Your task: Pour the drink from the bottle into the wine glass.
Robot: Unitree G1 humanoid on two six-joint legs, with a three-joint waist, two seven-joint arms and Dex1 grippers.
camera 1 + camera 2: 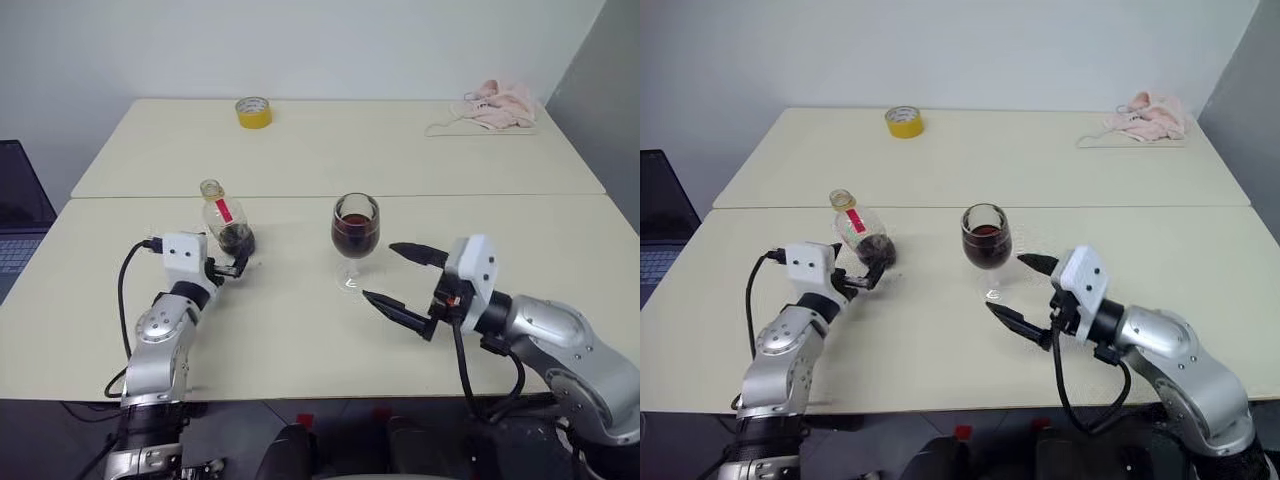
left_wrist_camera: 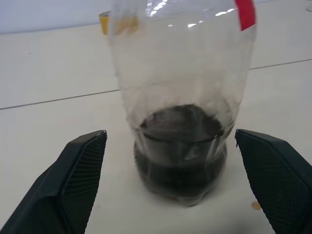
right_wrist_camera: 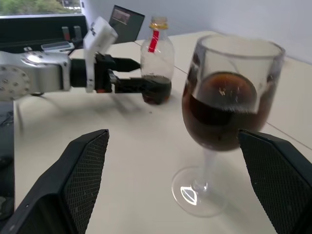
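The bottle (image 1: 222,212) stands upright and uncapped on the table, left of centre, with a shallow layer of dark drink (image 2: 179,156) in its base. My left gripper (image 1: 236,257) is open, and its fingers (image 2: 73,185) flank the bottle's base without touching it. The wine glass (image 1: 355,228) stands to the right of the bottle, its bowl about half full of the dark drink (image 3: 224,119). My right gripper (image 1: 384,272) is open just right of the glass's stem, with nothing between its fingers.
A yellow tape roll (image 1: 253,112) lies at the far middle of the table (image 1: 300,340). A pink cloth (image 1: 495,105) lies at the far right. A laptop (image 1: 20,215) sits off the table's left edge. A seam (image 1: 500,195) runs across the table behind the glass.
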